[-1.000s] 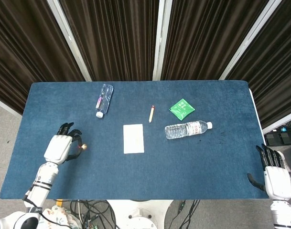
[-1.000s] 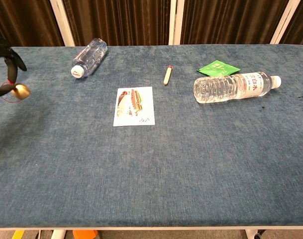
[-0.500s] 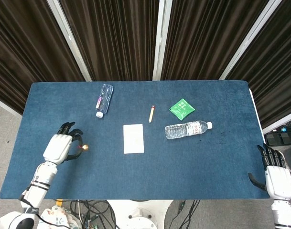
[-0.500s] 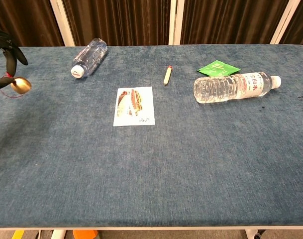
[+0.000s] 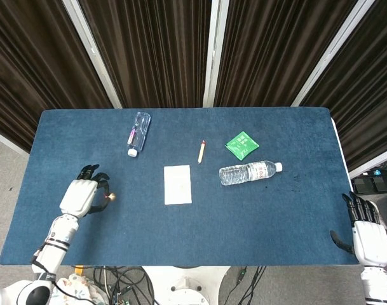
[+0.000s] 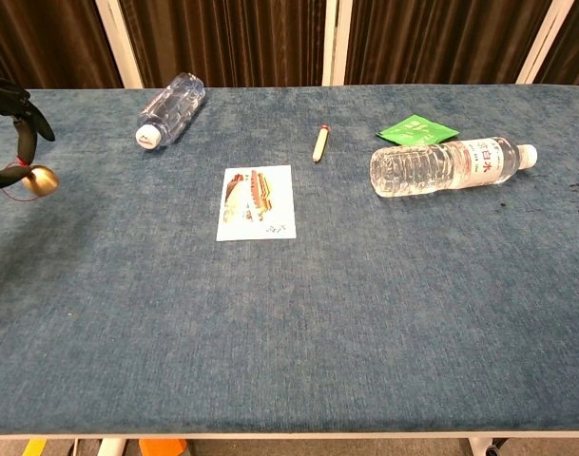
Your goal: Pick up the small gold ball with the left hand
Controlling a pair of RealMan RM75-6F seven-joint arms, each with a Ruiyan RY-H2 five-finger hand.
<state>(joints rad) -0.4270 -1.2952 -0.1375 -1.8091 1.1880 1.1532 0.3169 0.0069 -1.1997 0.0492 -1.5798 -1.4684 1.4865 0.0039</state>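
At lower left of the head view, the left hand (image 5: 79,196) pinches the small gold ball (image 5: 112,198) between its fingers (image 6: 25,133), well above the table (image 5: 244,219). Grasp looks complete; the ball is already lifted.

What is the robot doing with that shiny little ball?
The robot's left hand is pinching the small gold ball between its fingertips, near the left edge of the blue table. The right hand waits at the table's right corner, holding nothing. Two clear bottles, a pencil, a green packet and a picture card lie untouched on the cloth.
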